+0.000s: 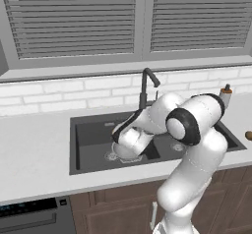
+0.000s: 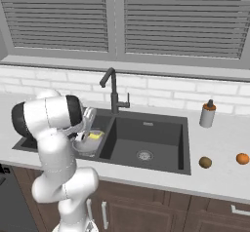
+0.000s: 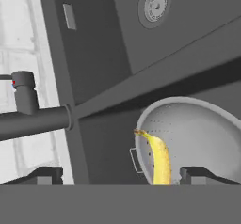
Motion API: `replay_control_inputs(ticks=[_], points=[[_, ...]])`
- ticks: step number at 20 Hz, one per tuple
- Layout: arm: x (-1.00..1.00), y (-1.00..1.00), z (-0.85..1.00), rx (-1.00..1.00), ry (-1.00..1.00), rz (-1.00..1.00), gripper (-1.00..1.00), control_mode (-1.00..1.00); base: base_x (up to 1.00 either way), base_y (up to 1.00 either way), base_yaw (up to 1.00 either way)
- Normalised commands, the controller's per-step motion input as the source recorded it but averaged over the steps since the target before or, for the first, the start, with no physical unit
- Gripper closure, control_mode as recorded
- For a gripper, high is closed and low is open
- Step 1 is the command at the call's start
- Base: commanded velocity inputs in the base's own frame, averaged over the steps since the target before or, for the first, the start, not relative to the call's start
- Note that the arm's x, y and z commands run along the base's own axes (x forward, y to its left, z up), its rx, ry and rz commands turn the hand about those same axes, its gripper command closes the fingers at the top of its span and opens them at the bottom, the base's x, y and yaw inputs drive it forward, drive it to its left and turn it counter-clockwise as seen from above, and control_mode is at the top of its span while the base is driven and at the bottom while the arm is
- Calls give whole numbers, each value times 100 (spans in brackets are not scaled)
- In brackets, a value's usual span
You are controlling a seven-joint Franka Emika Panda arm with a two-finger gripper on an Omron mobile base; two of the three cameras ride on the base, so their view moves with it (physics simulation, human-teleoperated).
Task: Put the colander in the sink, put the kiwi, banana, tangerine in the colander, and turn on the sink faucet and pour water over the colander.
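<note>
Yellow banana (image 3: 160, 159) lies inside my colander (image 3: 202, 138), low and right of centre in the hand view, one dark tip pointing up toward the rim. My hand (image 3: 122, 176) sits right above it at the bottom of that view, fingers (image 3: 44, 176) spread wide apart, gripping nothing; the banana shows in the gap between them. The silver colander rests in the left basin of the dark sink (image 2: 180, 128); from the right base view I see it at left of centre, just past my forearm, with the yellow showing inside it. In the left base view my wrist covers most of it at the middle of the frame, just a sliver of rim (image 1: 114, 155) peeking out. Faucet (image 2: 113, 92) stands upright behind the divider between the basins, centre of the frame. Over on the countertop (image 2: 219, 177), at the right of the right base view, the kiwi (image 2: 205, 162) and the tangerine (image 2: 242, 158) lie near each other, well apart from the colander. Soap bottle (image 2: 208, 114) stands behind them, by the wall.
</note>
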Motion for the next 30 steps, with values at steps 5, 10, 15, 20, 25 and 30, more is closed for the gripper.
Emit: replay_control_inputs(ticks=[5,10,15,20,25,30], points=[[-72,0,99,13,-12,-3,-100,-100,0,0,0],[-44,0,100,13,3,0,-100,-100,0,0,0],[-49,0,100,14,15,0,-100,-100,0,0,0],[-16,0,100,7,25,1,-100,-100,0,0,0],[-13,0,99,0,5,3,-100,-100,0,0,0],[-95,0,44,0,-23,0,-100,-100,0,0,0]])
